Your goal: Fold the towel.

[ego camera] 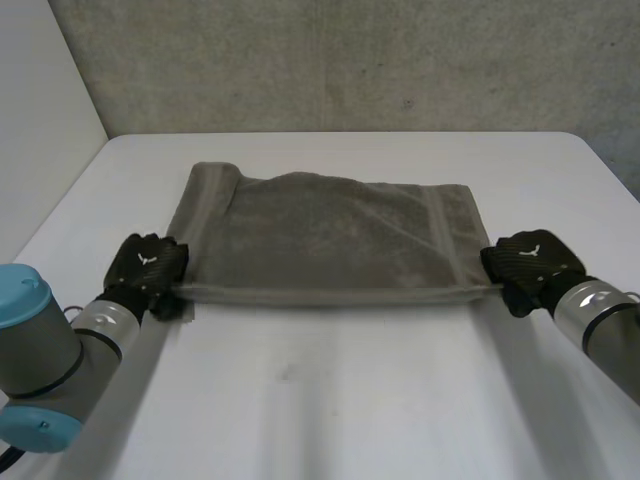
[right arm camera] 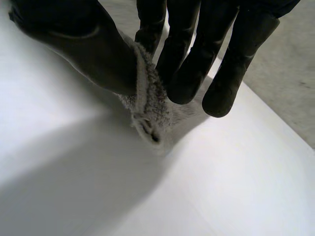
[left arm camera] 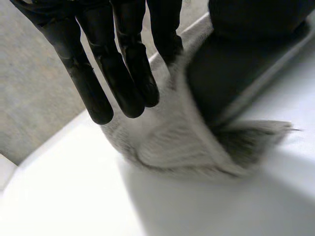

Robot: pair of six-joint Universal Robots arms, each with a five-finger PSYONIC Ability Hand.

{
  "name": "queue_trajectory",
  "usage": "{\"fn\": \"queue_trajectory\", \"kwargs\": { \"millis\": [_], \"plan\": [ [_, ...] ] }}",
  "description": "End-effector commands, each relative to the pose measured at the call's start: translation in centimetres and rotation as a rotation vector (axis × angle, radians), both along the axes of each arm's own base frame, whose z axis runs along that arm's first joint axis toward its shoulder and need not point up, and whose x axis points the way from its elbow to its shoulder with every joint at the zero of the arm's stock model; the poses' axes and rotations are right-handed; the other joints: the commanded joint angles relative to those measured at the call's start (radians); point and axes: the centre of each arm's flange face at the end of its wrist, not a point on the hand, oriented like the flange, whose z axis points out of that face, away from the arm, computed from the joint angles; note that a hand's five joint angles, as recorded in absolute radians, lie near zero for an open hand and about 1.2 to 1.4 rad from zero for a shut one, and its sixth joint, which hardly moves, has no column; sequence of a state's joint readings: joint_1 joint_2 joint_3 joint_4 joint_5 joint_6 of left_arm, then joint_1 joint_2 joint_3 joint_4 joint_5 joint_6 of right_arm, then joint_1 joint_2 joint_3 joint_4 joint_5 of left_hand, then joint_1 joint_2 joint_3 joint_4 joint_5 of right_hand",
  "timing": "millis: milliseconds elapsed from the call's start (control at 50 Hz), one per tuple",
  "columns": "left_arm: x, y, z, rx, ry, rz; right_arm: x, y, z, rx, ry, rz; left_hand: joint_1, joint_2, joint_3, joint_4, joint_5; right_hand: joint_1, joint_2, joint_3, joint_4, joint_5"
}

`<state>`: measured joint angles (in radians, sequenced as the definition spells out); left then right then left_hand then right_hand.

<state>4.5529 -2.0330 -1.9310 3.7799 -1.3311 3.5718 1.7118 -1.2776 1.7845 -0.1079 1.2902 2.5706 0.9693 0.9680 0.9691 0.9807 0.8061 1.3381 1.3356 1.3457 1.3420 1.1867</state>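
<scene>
I have the grey towel (ego camera: 330,235) lying on the white table (ego camera: 320,400), towards 12 o'clock of its middle. Its long axis runs from 9 to 3 o'clock, and its 6 o'clock edge is drawn straight between both hands. The left hand (ego camera: 150,262) sits at the towel's 8 o'clock corner, cloth nipped between thumb and straight fingers. The right hand (ego camera: 528,260), at the 4 o'clock corner, clamps the hem the same way. Each hand's back carries a small white emblem, too small to read.

Soft even light; white table (ego camera: 330,400) bright; faint shadow under towel (ego camera: 330,240).
</scene>
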Motion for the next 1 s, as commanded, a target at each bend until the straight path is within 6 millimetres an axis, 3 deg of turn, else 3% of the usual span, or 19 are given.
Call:
{"fn": "queue_trajectory", "kwargs": {
  "millis": [20,320,420,440,460,480,500,640,680,740,780,820,960,1000],
  "plan": [
    [0.1,-1.0,-0.2,-0.063,0.008,0.012,-0.6,-0.4,1.5,-0.044,-0.032,-0.028,-0.183,-0.182,-0.183,-0.195,-0.195,0.058,0.061,0.051,0.054,0.035],
    [0.9,-1.7,-0.1,-0.070,0.008,0.043,-1.6,-1.3,2.1,-0.062,-0.104,-0.090,-0.186,-0.185,-0.186,-0.198,-0.198,0.058,0.061,0.051,0.054,0.035],
    [1.8,-2.0,0.8,-0.095,0.010,0.071,-2.2,-1.9,3.1,-0.100,-0.164,-0.128,-0.166,-0.164,-0.165,-0.177,-0.177,0.058,0.061,0.051,0.054,0.035],
    [2.2,-2.1,1.4,-0.110,0.011,0.083,-2.2,-1.9,3.1,-0.100,-0.164,-0.128,-0.058,-0.057,-0.058,-0.070,-0.069,0.058,0.061,0.051,0.054,0.035],
    [2.6,-2.1,2.1,-0.123,0.014,0.092,-2.1,-1.8,3.4,-0.112,-0.166,-0.124,0.254,0.255,0.254,0.243,0.243,0.058,0.061,0.051,0.054,0.035],
    [2.6,-2.1,2.1,-0.123,0.014,0.092,-2.1,-1.8,3.4,-0.112,-0.166,-0.124,0.257,0.258,0.257,0.246,0.246,0.058,0.061,0.051,0.054,0.035],
    [3.2,-2.1,2.7,-0.135,0.019,0.106,-2.1,-1.8,3.5,-0.115,-0.166,-0.122,0.425,0.427,0.425,0.414,0.414,0.058,0.061,0.051,0.054,0.035],
    [4.8,-1.5,6.9,-0.253,0.032,0.154,-2.1,-1.7,3.7,-0.116,-0.172,-0.122,0.427,0.428,0.427,0.416,0.416,0.058,0.061,0.051,0.054,0.035],
    [4.9,-0.4,10.3,-0.357,0.046,0.152,-2.2,-1.5,4.8,-0.144,-0.175,-0.124,0.427,0.428,0.427,0.416,0.416,0.058,0.061,0.051,0.054,0.035],
    [4.9,0.4,12.0,-0.415,0.061,0.143,-2.2,-1.2,5.7,-0.173,-0.177,-0.120,0.427,0.428,0.427,0.416,0.416,0.058,0.061,0.051,0.054,0.035],
    [4.4,2.1,14.6,-0.504,0.090,0.081,-2.1,-0.8,6.9,-0.209,-0.182,-0.115,0.427,0.428,0.427,0.416,0.416,0.058,0.061,0.051,0.054,0.035],
    [4.1,2.7,15.4,-0.534,0.100,0.040,-2.2,-0.1,8.7,-0.259,-0.184,-0.109,0.427,0.428,0.427,0.416,0.416,0.058,0.061,0.051,0.054,0.035],
    [3.9,3.2,13.8,-0.461,0.095,-0.071,-2.1,1.1,9.7,-0.229,-0.182,-0.083,0.427,0.428,0.427,0.416,0.416,0.058,0.061,0.051,0.054,0.035],
    [4.1,2.7,11.1,-0.341,0.095,-0.063,-2.0,1.3,9.6,-0.213,-0.176,-0.072,0.427,0.428,0.427,0.416,0.416,0.058,0.061,0.051,0.054,0.035]
  ]
}}
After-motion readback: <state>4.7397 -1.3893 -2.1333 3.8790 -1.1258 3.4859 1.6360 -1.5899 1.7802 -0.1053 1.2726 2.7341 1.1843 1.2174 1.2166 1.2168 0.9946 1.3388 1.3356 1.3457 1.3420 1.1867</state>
